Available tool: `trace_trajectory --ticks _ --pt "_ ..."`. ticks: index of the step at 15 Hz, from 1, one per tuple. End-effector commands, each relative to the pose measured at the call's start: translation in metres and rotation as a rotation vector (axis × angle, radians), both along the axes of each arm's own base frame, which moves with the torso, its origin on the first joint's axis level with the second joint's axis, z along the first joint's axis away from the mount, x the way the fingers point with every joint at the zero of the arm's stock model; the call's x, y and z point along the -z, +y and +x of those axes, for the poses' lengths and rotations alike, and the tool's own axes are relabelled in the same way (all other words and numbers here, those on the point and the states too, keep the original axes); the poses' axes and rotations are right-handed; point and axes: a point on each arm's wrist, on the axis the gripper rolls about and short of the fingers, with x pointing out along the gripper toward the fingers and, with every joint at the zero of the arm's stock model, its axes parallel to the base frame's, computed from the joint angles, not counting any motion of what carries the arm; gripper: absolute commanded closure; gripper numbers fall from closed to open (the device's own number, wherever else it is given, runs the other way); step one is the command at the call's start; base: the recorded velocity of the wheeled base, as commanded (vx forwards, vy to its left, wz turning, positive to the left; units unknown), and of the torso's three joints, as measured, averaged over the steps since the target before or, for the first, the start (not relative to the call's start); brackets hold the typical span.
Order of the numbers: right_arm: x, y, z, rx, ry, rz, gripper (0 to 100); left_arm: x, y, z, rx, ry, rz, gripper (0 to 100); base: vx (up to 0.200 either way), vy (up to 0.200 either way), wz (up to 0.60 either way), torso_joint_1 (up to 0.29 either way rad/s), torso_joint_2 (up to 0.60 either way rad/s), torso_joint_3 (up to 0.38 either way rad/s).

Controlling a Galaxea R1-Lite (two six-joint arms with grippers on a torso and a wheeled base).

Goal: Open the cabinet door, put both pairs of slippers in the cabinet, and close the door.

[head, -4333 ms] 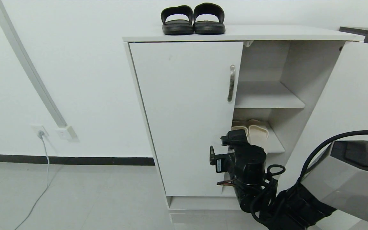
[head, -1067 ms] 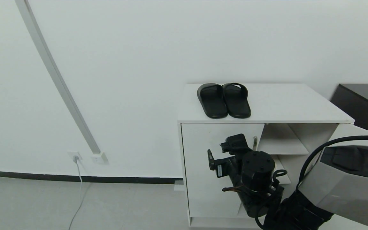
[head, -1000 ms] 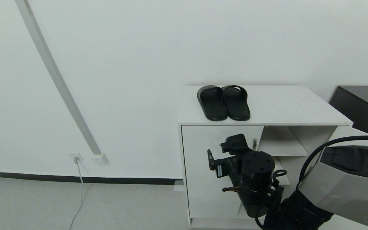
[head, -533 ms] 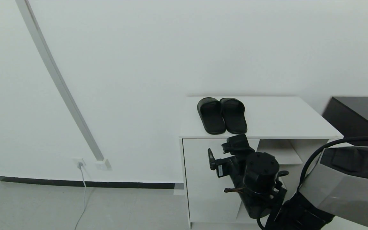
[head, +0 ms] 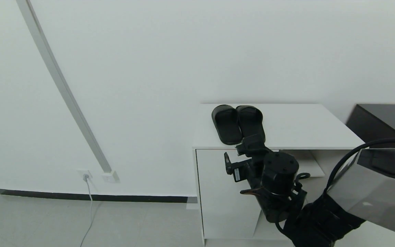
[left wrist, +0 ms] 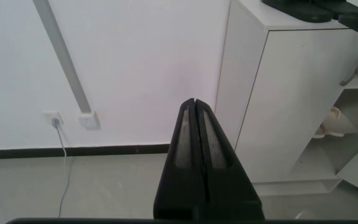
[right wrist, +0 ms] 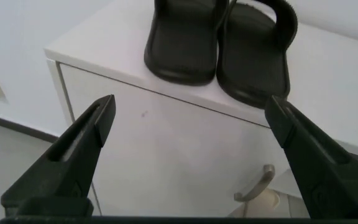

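**Black slippers just beyond a wide-open right tool**

Black slippers [head: 238,123] lie side by side on the top surface [head: 297,130] of the white cabinet [left wrist: 244,87]. They sit close to the front edge, toward its left end. The right tool [right wrist: 191,106] has its fingers spread wide with nothing between them, and it hangs just in front of that front edge. In the right wrist view the pair lies a little beyond and above the fingertips, within the span of the two fingers, and there is no contact. In the head view the right arm's wrist covers the near end of the right-hand slipper.

Below the top, the left door [head: 218,192] is shut, and its metal handle [right wrist: 257,183] sits lower on the panel. The right-hand side stands open, showing a shelf [head: 309,168].

In the left wrist view a pale pair of slippers [left wrist: 334,121] rests on a shelf inside the open side. The left tool [left wrist: 194,106] has its fingers pressed flat together and grips nothing. It is well apart from the cabinet, off its left side, with a wall socket [left wrist: 51,117] on the wall beyond.
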Motion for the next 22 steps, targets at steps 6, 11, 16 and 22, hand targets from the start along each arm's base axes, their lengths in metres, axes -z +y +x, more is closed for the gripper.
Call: trace_trajectory --ticks 6,11,16,22 --pt "-0.065 0.005 0.023 0.035 0.111 0.129 0 0.000 0.000 0.000 0.000 0.001 0.000 100 0.000 0.000 0.00 0.000 0.00 0.000" --pt "-0.076 -0.001 0.039 0.083 0.181 0.165 0 0.000 0.000 0.000 0.000 0.001 0.001 100 0.000 0.000 0.00 0.000 0.00 0.000" --pt "-0.072 -0.008 0.045 0.108 0.190 0.169 0 0.000 0.000 0.000 0.000 0.001 0.001 100 0.120 0.000 0.00 -0.004 0.00 0.001" --pt "-0.050 -0.015 0.047 0.080 0.254 0.151 0 0.000 0.000 0.000 -0.001 0.001 -0.003 100 0.200 0.000 0.00 0.009 0.00 0.002"
